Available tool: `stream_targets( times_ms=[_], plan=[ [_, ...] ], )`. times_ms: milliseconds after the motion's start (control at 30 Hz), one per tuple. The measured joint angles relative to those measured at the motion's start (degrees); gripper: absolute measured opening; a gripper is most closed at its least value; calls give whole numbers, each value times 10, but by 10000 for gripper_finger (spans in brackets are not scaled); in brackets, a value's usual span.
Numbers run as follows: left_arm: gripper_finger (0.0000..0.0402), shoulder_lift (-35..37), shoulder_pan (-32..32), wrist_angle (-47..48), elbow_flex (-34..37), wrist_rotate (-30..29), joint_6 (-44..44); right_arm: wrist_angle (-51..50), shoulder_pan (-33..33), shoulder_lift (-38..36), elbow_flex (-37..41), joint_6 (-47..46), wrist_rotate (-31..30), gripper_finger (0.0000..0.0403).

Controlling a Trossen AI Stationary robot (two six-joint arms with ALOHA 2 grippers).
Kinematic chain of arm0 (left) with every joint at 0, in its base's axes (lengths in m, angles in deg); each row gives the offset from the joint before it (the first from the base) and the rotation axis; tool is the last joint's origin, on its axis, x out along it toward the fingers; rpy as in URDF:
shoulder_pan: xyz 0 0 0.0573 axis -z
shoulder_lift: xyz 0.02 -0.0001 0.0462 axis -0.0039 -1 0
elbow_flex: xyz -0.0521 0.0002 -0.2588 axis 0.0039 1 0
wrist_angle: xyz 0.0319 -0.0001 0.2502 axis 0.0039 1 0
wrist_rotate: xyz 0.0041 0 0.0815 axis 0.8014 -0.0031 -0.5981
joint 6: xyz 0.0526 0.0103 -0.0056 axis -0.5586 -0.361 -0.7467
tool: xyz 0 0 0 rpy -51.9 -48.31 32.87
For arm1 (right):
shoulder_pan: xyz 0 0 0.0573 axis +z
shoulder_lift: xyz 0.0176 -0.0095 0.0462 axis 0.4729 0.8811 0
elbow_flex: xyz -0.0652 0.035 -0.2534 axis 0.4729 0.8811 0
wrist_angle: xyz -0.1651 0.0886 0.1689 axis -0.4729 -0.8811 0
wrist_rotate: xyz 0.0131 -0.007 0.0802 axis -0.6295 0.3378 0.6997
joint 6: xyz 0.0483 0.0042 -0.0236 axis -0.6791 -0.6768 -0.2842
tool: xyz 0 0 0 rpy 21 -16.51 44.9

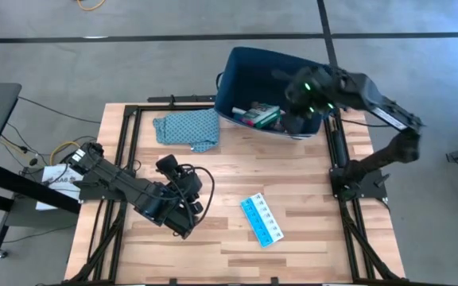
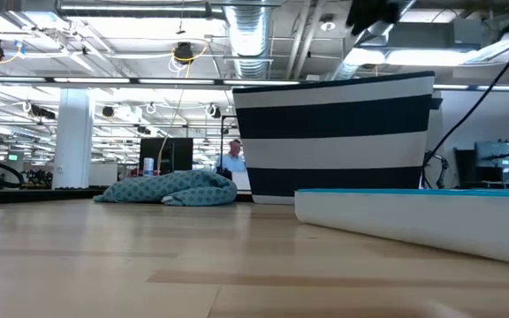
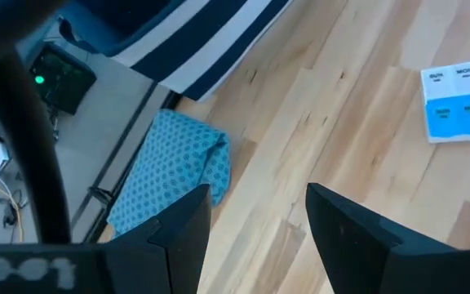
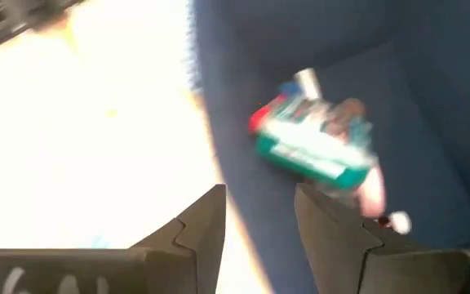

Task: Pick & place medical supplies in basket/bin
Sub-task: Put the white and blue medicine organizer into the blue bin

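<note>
The navy-blue bin [image 1: 237, 67] stands at the table's far edge and holds several supplies, among them a green-red packet [image 4: 312, 151] and a pink item [image 4: 370, 189]. My right gripper [image 4: 259, 220] hangs open and empty over the bin's right part [image 1: 296, 119]. The light-blue pill organiser [image 1: 261, 220] lies flat on the table right of centre; its end shows in the left wrist view [image 3: 462, 102]. My left gripper [image 3: 258, 208] is open and empty above the table's left middle [image 1: 188, 208]. The teal patterned cloth [image 1: 188, 127] lies left of the bin.
In the low view the bin [image 2: 334, 137] shows navy and white stripes, the cloth [image 2: 168, 188] lies to its left and the pill organiser [image 2: 414, 216] is close in front. A person stands in the room behind.
</note>
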Motion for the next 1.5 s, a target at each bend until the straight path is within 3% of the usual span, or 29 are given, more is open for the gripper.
stream_targets(
  times_ms=[233, 467, 600, 833, 933, 1133, 1300, 1500],
  plan=[
    [193, 19, -12, 1, -23, -27, -21, -76, 165, -50, 0, -130, -73, 141],
    [193, 61, -6, 0, -31, -26, -19, -121, 312, -39, 0, -212, -69, 165],
    [193, 75, -16, 0, -31, 30, 31, -135, 379, -20, 7, -264, -68, 186],
    [193, 69, -19, -21, -27, 97, -21, -147, 465, -17, 55, -314, -55, 201],
    [192, 70, -24, -111, 4, 93, -61, -145, 494, -24, 66, -296, -58, 194],
    [169, 69, -31, -388, 140, 115, -275, -127, 558, -92, 100, -277, -151, 181],
    [115, 68, -46, -625, 251, 158, -361, -6, 601, -172, 180, -352, -163, 184],
    [18, 68, -69, -822, 370, 251, -401, 95, 652, -221, 336, -538, -215, 192]
  ],
)
